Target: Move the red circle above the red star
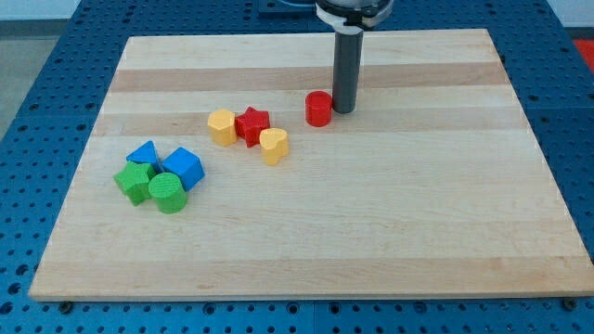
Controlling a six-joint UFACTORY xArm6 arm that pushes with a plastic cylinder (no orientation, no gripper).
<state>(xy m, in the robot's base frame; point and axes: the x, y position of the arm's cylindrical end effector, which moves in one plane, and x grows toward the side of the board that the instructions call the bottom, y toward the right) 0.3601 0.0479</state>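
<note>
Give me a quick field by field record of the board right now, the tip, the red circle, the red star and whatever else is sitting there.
tip: my tip stands just to the view's right of the red circle, very close; contact cannot be told
red circle: red circle, to the view's right of the red star and slightly higher
red star: red star, between the yellow hexagon and the yellow heart
left cluster: blue triangle, blue cube, green star, green cylinder
surface: wooden board
</note>
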